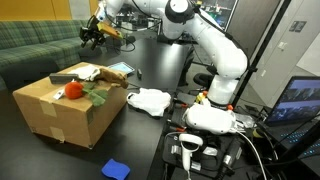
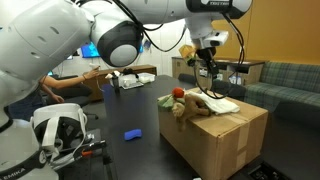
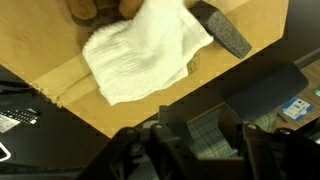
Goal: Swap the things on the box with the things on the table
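The brown cardboard box [image 1: 60, 110] [image 2: 220, 135] [image 3: 50, 55] stands on the black table [image 1: 150, 75] [image 2: 140, 120]. On its top lie a white cloth [image 3: 140, 50] [image 2: 223, 104], a dark grey block [image 3: 222, 28], a brown plush [image 2: 190, 106] [image 1: 92, 95] and a red thing [image 1: 73, 90] [image 2: 178, 93]. Another white cloth [image 1: 150, 100] and a blue piece [image 1: 115, 168] [image 2: 131, 132] lie on the table. My gripper [image 3: 212, 140] [image 1: 92, 37] [image 2: 205, 65] hangs above the box's far edge, open, with only the plaid sofa showing between its fingers.
A green striped sofa [image 1: 30, 45] [image 2: 285, 80] runs behind the box. A flat tablet-like thing [image 1: 120, 68] lies on the table by the box. A white device [image 1: 210, 118] and a monitor [image 1: 300, 100] stand near the arm's base.
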### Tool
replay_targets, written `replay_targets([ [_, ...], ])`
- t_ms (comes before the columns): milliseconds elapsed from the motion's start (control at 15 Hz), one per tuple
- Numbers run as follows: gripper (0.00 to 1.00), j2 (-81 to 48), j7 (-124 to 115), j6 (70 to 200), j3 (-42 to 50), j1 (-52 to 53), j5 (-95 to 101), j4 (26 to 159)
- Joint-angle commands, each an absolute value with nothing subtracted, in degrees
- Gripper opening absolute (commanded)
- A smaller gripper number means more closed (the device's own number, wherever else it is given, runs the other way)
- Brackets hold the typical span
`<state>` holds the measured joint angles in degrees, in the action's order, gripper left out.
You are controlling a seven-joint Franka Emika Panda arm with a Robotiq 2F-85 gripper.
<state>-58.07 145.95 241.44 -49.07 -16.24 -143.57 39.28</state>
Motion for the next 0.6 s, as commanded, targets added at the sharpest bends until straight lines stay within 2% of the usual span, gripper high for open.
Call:
replay_targets([
  [0,0.87,-58.65,149.10,243.85,-49.64,-15.38,-144.19,35.60],
  [67,0.95,-57.95,149.28,243.65,-49.78,-15.84,-144.19,37.08],
  [133,0.99,-56.68,148.54,243.54,-50.06,-16.75,-144.19,40.03],
  [267,1.00,-53.43,145.14,241.75,-51.52,-20.90,-144.18,51.51],
  [533,1.00,-50.26,138.16,242.15,-48.79,-22.66,-144.14,63.14],
])
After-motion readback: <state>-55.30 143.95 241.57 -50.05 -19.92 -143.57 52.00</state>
